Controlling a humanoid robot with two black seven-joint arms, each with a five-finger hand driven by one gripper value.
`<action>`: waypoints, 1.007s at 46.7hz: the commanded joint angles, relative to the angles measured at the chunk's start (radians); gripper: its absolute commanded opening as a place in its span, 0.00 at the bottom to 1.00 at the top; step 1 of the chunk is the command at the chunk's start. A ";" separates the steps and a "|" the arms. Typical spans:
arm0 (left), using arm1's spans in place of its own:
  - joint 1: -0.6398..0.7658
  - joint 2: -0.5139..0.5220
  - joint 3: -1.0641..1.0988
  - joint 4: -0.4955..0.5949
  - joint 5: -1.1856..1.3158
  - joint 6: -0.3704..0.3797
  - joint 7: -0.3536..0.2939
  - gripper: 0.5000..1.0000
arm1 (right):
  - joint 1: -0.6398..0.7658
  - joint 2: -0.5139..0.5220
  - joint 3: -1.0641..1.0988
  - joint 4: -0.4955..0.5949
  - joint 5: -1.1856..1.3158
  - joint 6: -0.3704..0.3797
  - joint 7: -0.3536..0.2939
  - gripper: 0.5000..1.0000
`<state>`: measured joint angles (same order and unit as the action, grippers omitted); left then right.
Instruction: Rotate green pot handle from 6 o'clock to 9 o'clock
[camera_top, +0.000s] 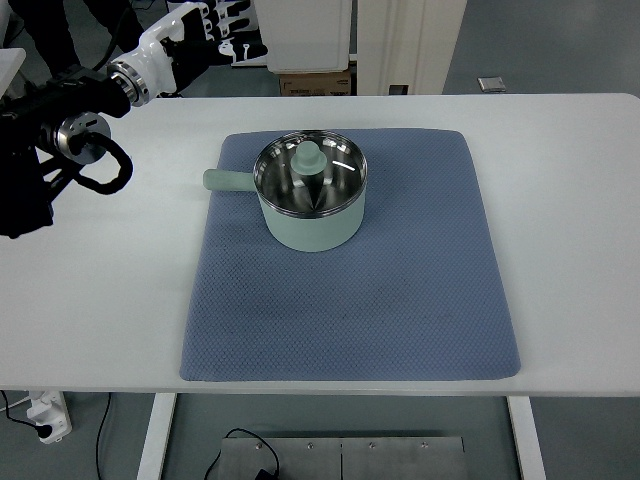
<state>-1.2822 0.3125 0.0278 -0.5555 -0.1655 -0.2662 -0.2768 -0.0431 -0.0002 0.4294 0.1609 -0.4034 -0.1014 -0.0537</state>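
One green pot (311, 200) sits upright on the far-centre part of a blue mat (350, 300), its handle (228, 180) pointing to the pic's left, tip just past the mat's left edge. Lid w/ green knob (309, 156) on top. Mat lies on a white table (90, 300). Left hand (205, 25) raised at the far-left corner, well apart from the pot, fingers loosely spread, holding nothing.

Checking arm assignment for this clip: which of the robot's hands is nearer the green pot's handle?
Left. The left hand is raised beyond the table's far-left corner, up-left of the handle on the green pot. The right hand is out of view.
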 joint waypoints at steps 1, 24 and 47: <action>0.024 -0.021 -0.002 0.031 -0.020 0.012 -0.001 1.00 | 0.000 0.000 0.000 0.000 0.000 0.000 0.000 1.00; 0.106 -0.058 0.000 0.094 -0.101 0.078 0.001 1.00 | 0.000 0.000 0.000 0.000 0.000 0.000 0.000 1.00; 0.173 -0.105 -0.017 0.200 -0.101 0.088 -0.004 1.00 | 0.000 0.000 0.000 0.000 0.000 0.000 0.000 1.00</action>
<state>-1.1176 0.2251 0.0229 -0.3788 -0.2664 -0.1784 -0.2804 -0.0429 0.0000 0.4294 0.1611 -0.4035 -0.1012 -0.0535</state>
